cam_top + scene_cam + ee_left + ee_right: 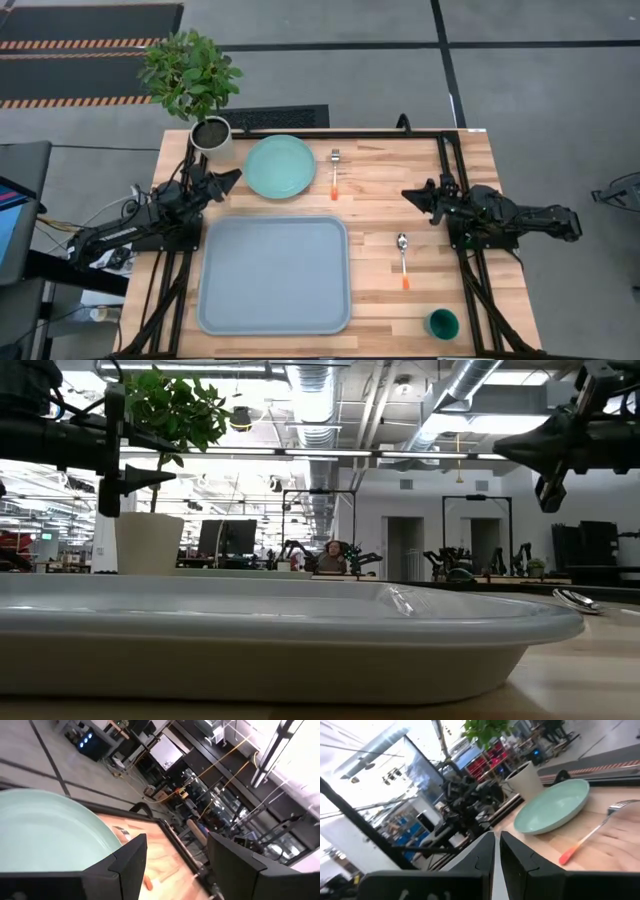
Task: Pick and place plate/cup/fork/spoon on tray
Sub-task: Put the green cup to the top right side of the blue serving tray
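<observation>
The left gripper (232,177) is hanging above the table's left side, just beside the plate's left edge, with its fingers (131,857) about half open and nothing between them. Through that gap its wrist camera is looking over the plate (45,830) toward the fork (122,833) lying beyond the rim. The right gripper (410,194) is hovering over the right half of the table, pointing toward the middle, its fingers (482,851) pressed nearly together with only a thin slit showing and nothing in it.

The plate (280,166) is sitting flat on the wood at the far side, just right of a white plant pot (211,135) holding a leafy plant (189,72). The fork (335,172) is lying just right of the plate, apart from it, tines pointing away and orange tip toward the tray. The tray (274,274) is lying on the near half of the table, below the plate, and is holding nothing. The spoon (403,259) is lying right of the tray, bowl away and orange tip near, between the tray and the right arm's base. The cup (441,322) is standing upright near the table's near right corner, well apart from the tray.

In the low view the tray's rim (300,630) is filling the foreground, and the spoon's bowl (577,598) is showing at the right.
</observation>
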You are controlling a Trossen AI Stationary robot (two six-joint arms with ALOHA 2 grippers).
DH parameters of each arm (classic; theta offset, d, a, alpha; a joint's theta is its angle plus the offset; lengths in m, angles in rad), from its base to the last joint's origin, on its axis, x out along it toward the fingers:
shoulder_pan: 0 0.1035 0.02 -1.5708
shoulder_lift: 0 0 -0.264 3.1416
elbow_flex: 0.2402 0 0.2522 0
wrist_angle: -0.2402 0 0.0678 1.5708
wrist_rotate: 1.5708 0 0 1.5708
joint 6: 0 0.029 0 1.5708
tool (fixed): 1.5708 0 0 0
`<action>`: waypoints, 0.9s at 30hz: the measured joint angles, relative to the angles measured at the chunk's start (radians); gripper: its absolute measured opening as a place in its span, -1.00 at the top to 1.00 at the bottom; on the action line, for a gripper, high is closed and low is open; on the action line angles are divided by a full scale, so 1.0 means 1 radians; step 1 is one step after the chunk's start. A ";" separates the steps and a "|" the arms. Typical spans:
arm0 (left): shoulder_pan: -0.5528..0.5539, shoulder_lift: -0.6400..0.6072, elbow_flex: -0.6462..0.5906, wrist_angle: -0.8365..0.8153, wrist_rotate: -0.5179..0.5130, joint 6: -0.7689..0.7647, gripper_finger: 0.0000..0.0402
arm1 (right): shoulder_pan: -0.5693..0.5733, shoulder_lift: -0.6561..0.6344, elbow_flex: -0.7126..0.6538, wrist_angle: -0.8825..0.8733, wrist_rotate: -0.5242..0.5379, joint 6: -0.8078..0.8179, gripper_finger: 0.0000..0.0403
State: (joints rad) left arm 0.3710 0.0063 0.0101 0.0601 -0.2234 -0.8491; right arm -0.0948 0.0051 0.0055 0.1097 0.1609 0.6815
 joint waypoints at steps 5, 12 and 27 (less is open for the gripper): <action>0.000 0.000 0.000 -0.001 0.003 -0.076 0.02 | 0.000 0.000 0.000 0.000 0.002 0.000 0.72; 0.000 0.000 0.000 0.005 -0.076 -0.195 0.02 | 0.000 0.000 0.000 0.000 0.001 0.000 0.72; 0.000 0.000 0.000 0.047 -0.038 -0.352 0.02 | 0.000 0.002 0.071 0.135 0.029 -0.069 0.72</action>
State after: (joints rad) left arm 0.3706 0.0067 0.0101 0.1068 -0.2617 -1.2013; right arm -0.0944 0.0068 0.0762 0.2445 0.1904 0.6121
